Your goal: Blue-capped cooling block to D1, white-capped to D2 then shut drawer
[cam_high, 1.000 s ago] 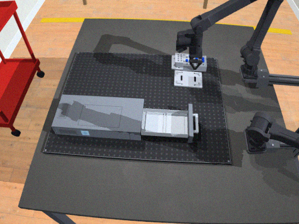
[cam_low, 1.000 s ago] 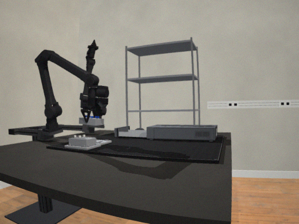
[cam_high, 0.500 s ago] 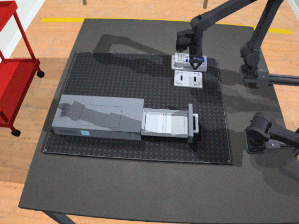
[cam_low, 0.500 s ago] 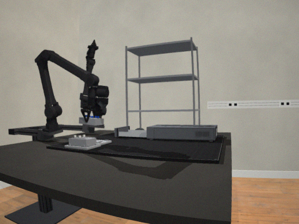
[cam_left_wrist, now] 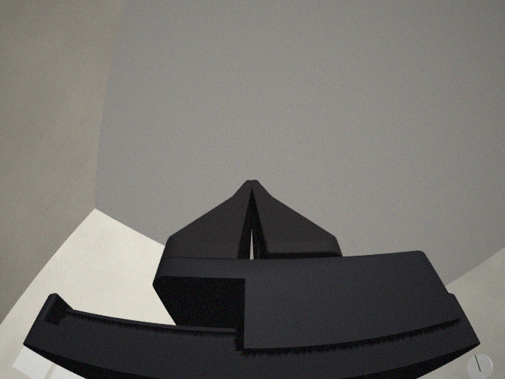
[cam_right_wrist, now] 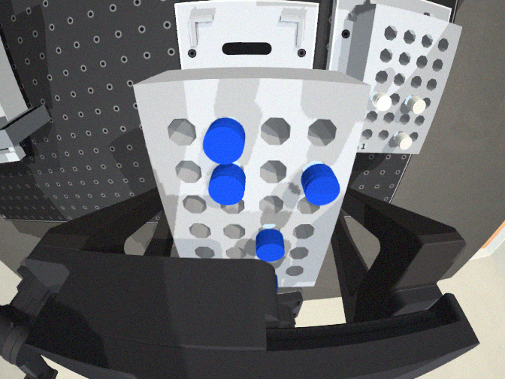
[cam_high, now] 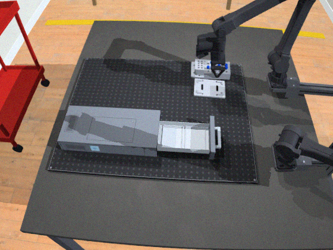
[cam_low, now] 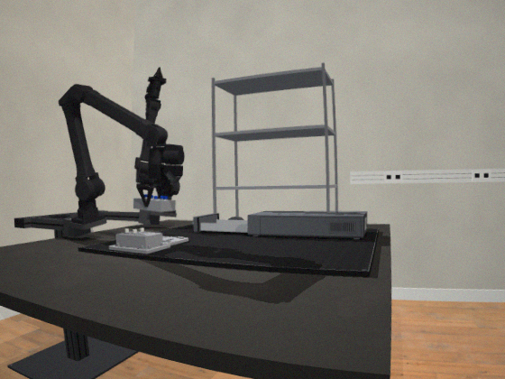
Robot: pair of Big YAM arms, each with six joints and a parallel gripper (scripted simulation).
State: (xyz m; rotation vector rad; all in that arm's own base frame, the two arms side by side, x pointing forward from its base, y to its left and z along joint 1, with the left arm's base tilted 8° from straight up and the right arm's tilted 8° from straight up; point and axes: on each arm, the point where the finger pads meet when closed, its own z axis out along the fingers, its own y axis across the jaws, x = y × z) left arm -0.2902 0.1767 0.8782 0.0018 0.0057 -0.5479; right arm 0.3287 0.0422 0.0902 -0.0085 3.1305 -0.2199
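Block with blue caps (cam_high: 227, 71) (cam_low: 161, 205) (cam_right_wrist: 249, 99) hangs near D1 (cam_high: 210, 89) (cam_low: 180, 239) (cam_right_wrist: 249, 30), gripped by right fingers (cam_high: 218, 72) (cam_low: 145, 199); left fingers (cam_low: 159, 69) clenched, nothing between. Excess tilt could spill loose tubes; misalignment could catch locators.

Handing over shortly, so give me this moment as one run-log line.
right gripper: holding blue-capped block aloft | white-capped block: on D2 | D1: unfilled | drawer: open | left gripper: shut

Laboratory-type workspace; capped tubes (cam_right_wrist: 320, 184) in bored blocks; perforated deck board (cam_high: 175, 166); bench-mounted robot arms (cam_high: 280, 61) (cam_low: 78, 140); shelf unit (cam_low: 214, 149).
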